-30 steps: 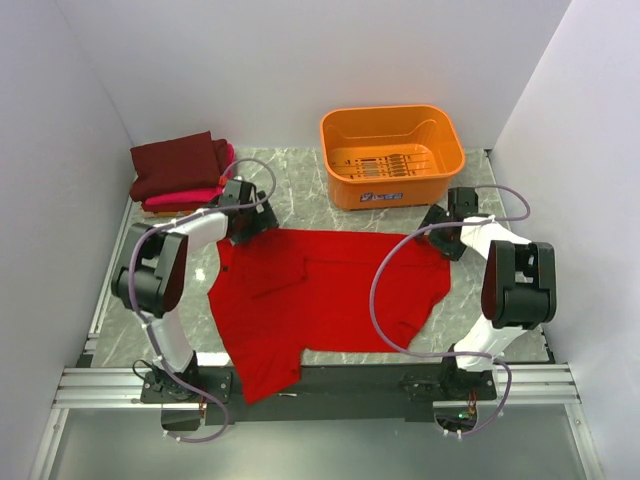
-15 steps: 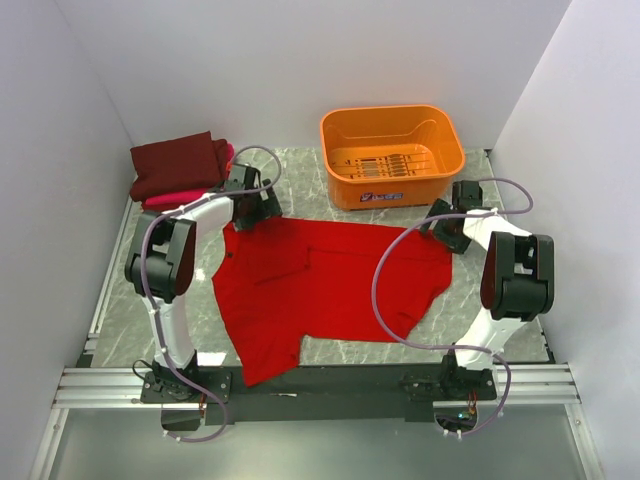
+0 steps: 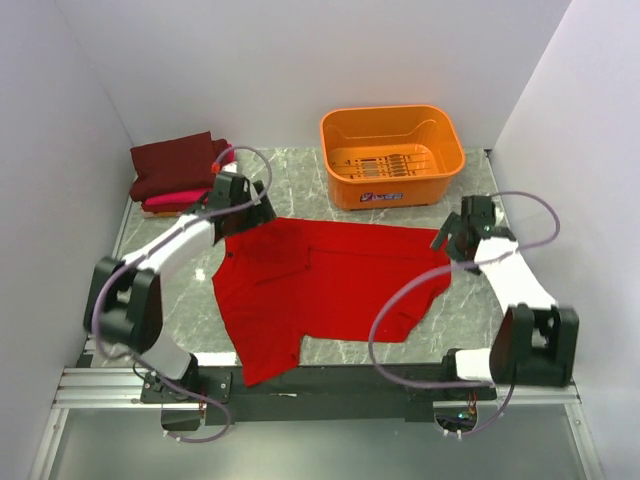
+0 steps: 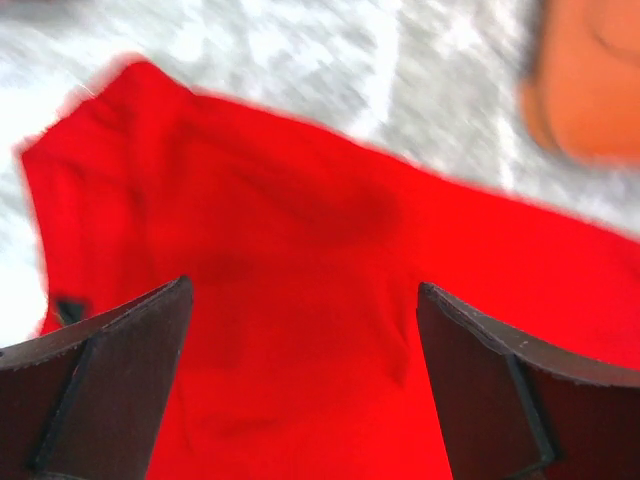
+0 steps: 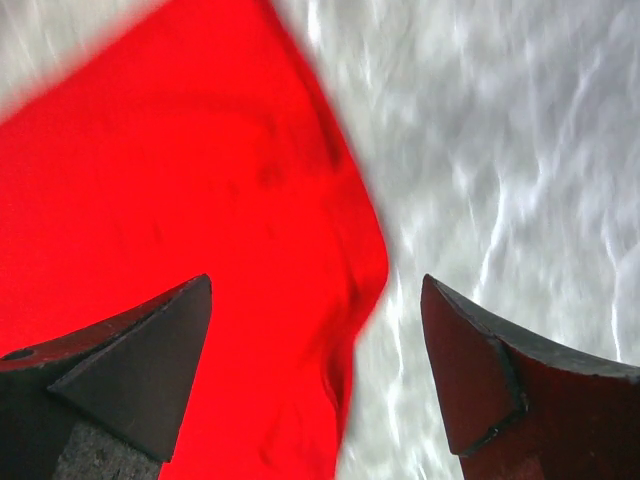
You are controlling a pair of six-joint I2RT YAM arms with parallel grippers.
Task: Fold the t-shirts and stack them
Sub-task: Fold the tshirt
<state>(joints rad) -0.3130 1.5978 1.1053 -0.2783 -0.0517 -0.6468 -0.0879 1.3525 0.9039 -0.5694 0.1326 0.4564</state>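
Observation:
The bright red t-shirt point(image 3: 330, 285) lies spread flat on the marble table, collar to the left. My left gripper point(image 3: 250, 215) hovers open over its far left corner; in the left wrist view the red cloth point(image 4: 300, 200) fills the gap between the fingers point(image 4: 110, 380) of that gripper point(image 4: 303, 288), untouched. My right gripper point(image 3: 452, 243) hangs open over the far right corner, and in the right wrist view that gripper point(image 5: 316, 284) straddles the shirt's edge point(image 5: 180, 200). A folded dark maroon t-shirt point(image 3: 178, 163) rests on a folded hot pink t-shirt point(image 3: 182, 199) at the back left.
An orange plastic basket point(image 3: 392, 155) stands at the back, right of centre, and its corner point(image 4: 590, 80) shows in the left wrist view. White walls close in the table on three sides. Bare marble point(image 5: 500, 150) lies right of the shirt.
Both arms have risen and their elbows have swung outward. The grippers stayed open near the shirt's far corners. The shirt lies slightly flatter and further back.

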